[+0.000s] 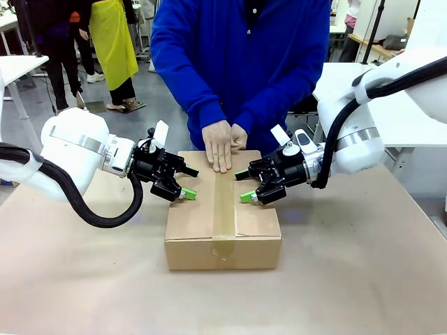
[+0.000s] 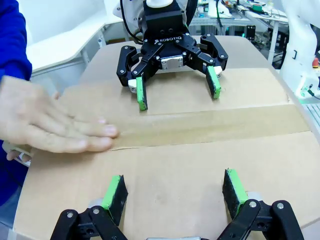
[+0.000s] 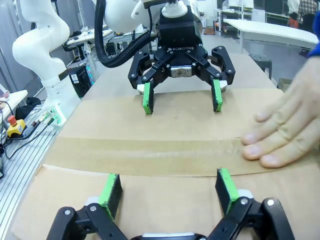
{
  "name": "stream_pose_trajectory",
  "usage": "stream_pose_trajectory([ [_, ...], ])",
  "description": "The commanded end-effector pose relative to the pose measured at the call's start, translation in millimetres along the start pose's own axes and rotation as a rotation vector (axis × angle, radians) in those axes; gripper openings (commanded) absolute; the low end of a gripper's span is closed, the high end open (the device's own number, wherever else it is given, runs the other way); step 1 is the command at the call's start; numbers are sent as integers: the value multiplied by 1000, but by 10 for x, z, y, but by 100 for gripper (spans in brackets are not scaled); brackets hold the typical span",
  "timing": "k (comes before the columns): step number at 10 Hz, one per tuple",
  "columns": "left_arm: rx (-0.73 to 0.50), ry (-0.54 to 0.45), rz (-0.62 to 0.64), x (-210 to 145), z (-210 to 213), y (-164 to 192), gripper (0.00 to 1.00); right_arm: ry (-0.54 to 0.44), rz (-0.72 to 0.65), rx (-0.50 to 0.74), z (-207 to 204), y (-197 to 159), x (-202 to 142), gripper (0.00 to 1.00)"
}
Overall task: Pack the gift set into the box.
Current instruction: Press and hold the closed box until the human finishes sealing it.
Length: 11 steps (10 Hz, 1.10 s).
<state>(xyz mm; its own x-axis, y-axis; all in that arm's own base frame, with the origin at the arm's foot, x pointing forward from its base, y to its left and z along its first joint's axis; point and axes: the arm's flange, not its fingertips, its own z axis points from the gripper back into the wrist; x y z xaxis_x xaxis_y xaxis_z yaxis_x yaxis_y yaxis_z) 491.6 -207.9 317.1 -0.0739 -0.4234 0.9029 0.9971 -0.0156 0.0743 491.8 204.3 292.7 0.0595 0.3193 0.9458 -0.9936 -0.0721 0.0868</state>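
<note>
Plain brown corrugated box (image 1: 223, 223) sits mid-counter (image 1: 363, 279), flaps shut, smooth tape strip (image 1: 223, 209) along the seam. Person's hand (image 1: 218, 145) flat on the tape's far end. Front view shows the box's front wall. Left gripper (image 1: 184, 182) and right gripper (image 1: 244, 185) hover over the lid, jaws wide open, holding nothing.

2 white rounded arms with silver rings, black ribbed cables, black ROBOTIQ-marked left hand (image 1: 179, 183) and right hand (image 1: 250, 185), green pads; person's blue sleeves
</note>
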Motion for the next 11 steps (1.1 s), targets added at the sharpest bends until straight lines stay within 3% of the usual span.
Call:
stream_pose_trajectory([
  [1, 0, -1, 5, -30, -17, -11, 100, 0, -5, -9, 1, 3, -25, 100],
  [11, 0, -1, 5, -30, -17, -11, 100, 0, -5, -9, 1, 3, -25, 100],
])
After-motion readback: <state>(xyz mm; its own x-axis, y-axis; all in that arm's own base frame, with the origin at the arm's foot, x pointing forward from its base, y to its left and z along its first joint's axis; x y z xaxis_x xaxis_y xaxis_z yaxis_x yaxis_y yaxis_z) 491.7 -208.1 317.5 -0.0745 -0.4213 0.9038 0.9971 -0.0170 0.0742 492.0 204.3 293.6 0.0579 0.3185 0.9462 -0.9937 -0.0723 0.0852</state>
